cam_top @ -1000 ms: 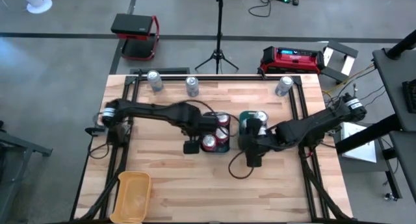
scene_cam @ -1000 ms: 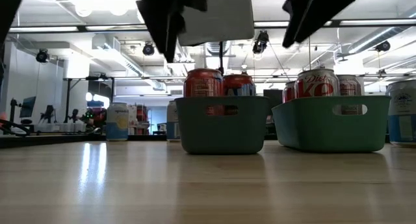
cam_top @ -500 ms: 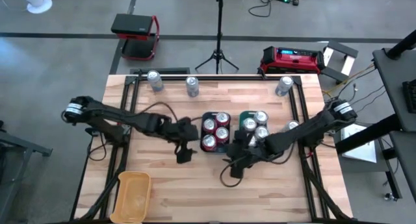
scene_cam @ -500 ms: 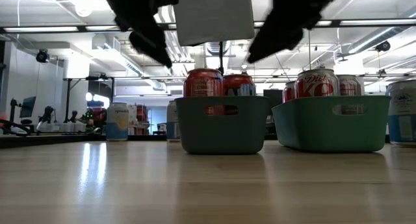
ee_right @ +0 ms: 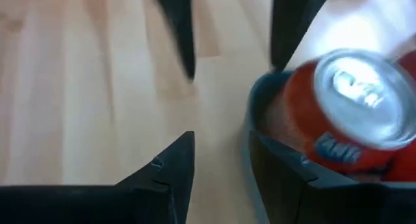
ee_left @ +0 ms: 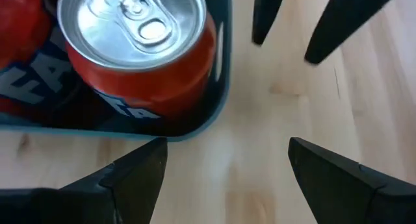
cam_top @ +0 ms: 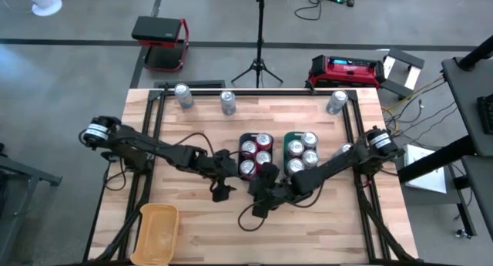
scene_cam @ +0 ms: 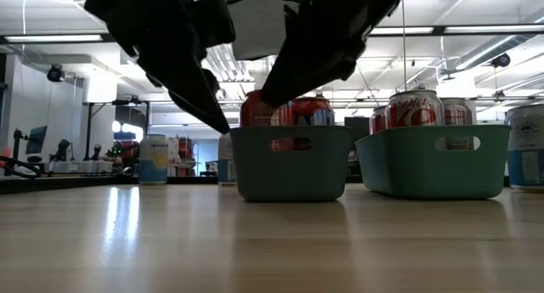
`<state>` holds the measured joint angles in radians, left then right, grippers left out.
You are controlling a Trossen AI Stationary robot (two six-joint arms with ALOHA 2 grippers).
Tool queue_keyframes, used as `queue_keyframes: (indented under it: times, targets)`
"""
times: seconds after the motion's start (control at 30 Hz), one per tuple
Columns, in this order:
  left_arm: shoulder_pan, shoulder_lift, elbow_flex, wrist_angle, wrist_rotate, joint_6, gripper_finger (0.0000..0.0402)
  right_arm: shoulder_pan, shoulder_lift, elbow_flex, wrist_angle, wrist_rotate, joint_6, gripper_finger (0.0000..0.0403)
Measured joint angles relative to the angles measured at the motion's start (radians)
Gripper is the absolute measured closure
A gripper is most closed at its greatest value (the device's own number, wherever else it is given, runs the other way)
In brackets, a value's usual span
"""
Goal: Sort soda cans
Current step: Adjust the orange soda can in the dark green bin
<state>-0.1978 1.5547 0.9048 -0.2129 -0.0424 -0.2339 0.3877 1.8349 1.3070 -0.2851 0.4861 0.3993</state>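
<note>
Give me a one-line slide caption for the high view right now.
Both grippers, left and right, hang open and empty over bare table just in front of two teal bins of soda cans.

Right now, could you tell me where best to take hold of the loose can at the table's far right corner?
Grip that can across its round body, coming down from above: it stands upright and alone, apart from the bins, so nothing blocks either side. The right pincer is nearer.

Bright overhead strip lights [scene_cam: 476, 30] everywhere, glare streaks on the bench [scene_cam: 127, 233], arms just black silhouettes in the low view, right wrist view's pretty motion-blurred.
</note>
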Motion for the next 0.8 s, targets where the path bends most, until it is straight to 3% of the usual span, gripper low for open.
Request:
queue_keyframes:
  times: [0.23, 0.53, 0.8]
  targets:
    - [-0.004, 0.042, -0.004, 0.093, 0.0, 0.009, 0.0095, -0.03, 0.017, -0.005, -0.008, 0.052, 0.002, 0.0299]
    - [-0.005, 0.04, -0.002, -0.013, 0.003, 0.006, 0.0095, -0.033, 0.001, -0.006, -0.055, 0.038, 0.001, 0.0334]
    - [-0.004, 0.008, -0.002, -0.036, -0.045, -0.008, 0.0095, -0.088, 0.011, -0.023, 0.004, 0.035, -0.026, 0.0353]
